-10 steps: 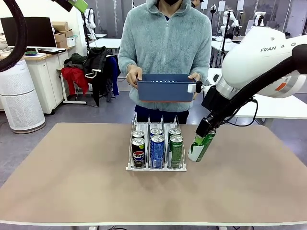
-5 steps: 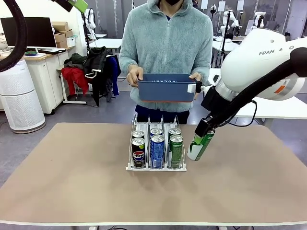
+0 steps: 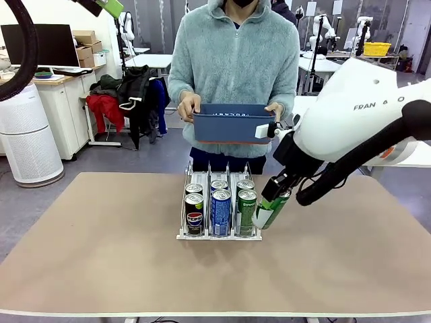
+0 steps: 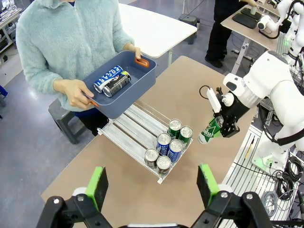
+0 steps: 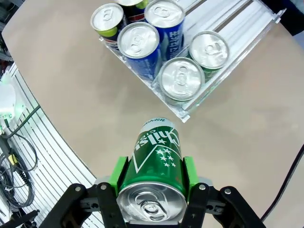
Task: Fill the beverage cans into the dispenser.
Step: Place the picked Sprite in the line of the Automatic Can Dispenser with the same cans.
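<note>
We grip a slim green can (image 5: 154,152), smooth printed aluminium with a silver top, tilted in the closed right gripper (image 5: 154,175), just beside the dispenser (image 3: 219,237) on the bench (image 3: 101,259). We advise righting it over the right lane's empty far end, between thin clear dividers (image 3: 228,175), before release. The left gripper (image 4: 152,184) hangs open overhead.

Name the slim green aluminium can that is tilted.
The green can in the right gripper, beside the clear dispenser rack; the racked green cans stand upright.
</note>
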{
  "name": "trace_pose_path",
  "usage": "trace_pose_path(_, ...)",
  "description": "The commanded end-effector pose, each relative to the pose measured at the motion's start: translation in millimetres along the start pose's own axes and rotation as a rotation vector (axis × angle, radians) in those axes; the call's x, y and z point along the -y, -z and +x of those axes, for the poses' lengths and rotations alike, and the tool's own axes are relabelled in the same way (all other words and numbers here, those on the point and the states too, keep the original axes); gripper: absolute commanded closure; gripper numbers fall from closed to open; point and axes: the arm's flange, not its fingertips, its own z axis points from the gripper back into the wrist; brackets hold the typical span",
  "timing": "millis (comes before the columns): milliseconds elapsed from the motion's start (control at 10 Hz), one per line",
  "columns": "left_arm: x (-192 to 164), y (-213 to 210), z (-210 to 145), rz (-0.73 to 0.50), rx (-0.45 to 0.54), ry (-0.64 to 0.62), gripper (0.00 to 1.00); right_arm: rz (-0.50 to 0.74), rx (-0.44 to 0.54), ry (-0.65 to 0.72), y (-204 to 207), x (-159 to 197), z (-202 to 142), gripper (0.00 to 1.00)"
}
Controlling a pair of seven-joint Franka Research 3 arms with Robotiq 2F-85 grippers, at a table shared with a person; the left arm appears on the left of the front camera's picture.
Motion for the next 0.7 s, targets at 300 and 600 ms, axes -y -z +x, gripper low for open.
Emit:
trace_pose_path(300,0,0,-1,-0.001,0.000,-0.001,0.00,-0.027,0.031,-0.050,21,-33,2,0.42)
trace_pose_path(600,0,0,-1,-0.001,0.000,-0.001,0.00,-0.003,0.016,-0.032,18,-29,-1,0.42)
